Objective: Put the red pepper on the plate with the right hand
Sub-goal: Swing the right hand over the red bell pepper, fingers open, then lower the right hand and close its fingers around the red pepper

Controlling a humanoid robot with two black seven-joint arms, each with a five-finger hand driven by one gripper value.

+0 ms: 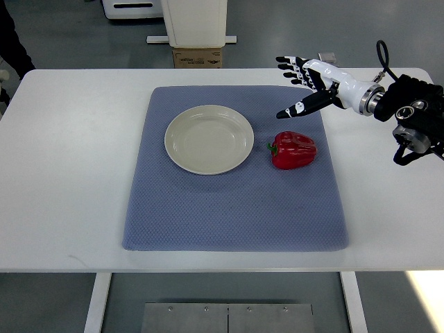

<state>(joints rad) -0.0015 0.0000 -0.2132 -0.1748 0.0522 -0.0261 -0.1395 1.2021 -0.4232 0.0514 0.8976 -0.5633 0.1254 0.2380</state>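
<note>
White table [69, 173], blue-grey mat [229, 215] laid over its middle. Left arm not in view.

On the mat's left half: cream plate [208, 139], nothing in it.

Just right of the plate, apart from its rim: red pepper [293, 150], lying on its side on the mat, green stem toward the plate.

Above and right of the pepper: right hand [305, 83], arm entering from the right edge. Fingers spread and extended, thumb angled down toward the pepper; it grasps nothing and does not touch the pepper.

Risks, as judged: the pepper is rounded and glossy, so fingers closing off-centre may squeeze it out or roll it across the mat. A low carry could knock the plate's rim and shift the plate. An early release may let it roll off the shallow plate.
</note>
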